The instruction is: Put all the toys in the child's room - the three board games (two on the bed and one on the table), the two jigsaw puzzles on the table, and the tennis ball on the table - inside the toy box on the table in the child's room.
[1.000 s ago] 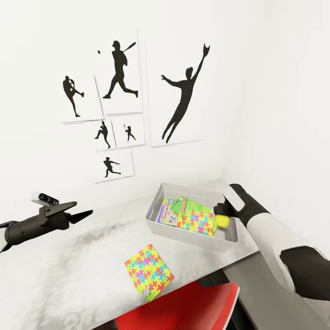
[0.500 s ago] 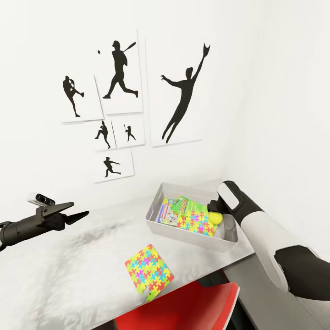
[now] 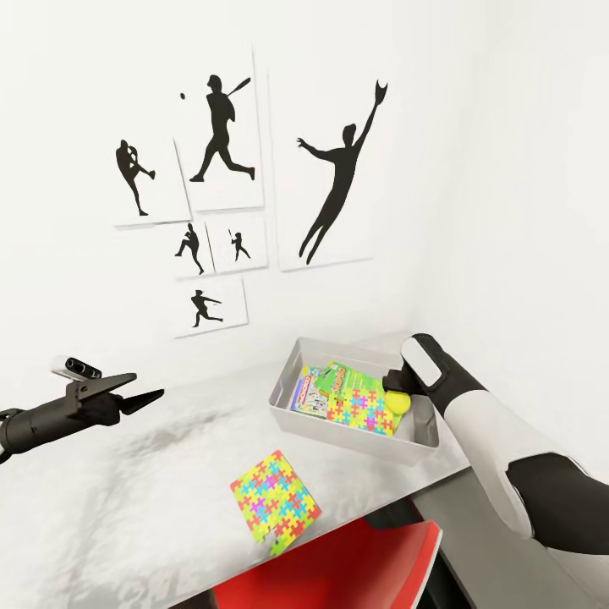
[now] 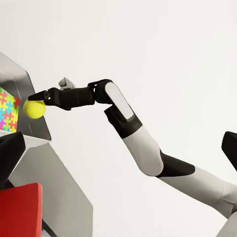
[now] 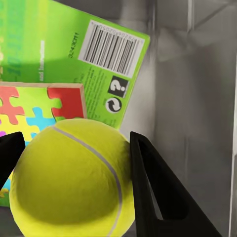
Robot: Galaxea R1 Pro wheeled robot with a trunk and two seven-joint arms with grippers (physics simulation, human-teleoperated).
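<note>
- Right gripper (image 3: 397, 391) pinches the tennis ball (image 3: 398, 402) between its dark fingers (image 5: 153, 197), held just above the toy box (image 3: 326, 423) near that box's right end.
- Its white-and-black arm reaches in from the right, bent at the elbow, forearm angled toward the wall.
- Left gripper (image 3: 148, 396) hangs over the left part of the table (image 3: 127, 491), arm stretched level, fingers spread with nothing between them.
- From the left wrist, the right arm shows side-on, with the ball (image 4: 34, 109) at the fingertips beside the box's grey wall.
- Up close from the right wrist, the ball (image 5: 74, 180) sits over a jigsaw puzzle (image 5: 29, 111) and a green board game (image 5: 69, 54) with a barcode, both lying in the box.
- Seen from the head, the box also holds a further board game (image 3: 306, 391) toward its left end; a second jigsaw puzzle (image 3: 275, 495) lies on the pale table top near the front edge, well apart from the box.
- Below that edge sits a red chair (image 3: 338, 567).
- White walls meet in a corner behind the box; black baseball silhouette posters (image 3: 224, 135) hang above the table.
</note>
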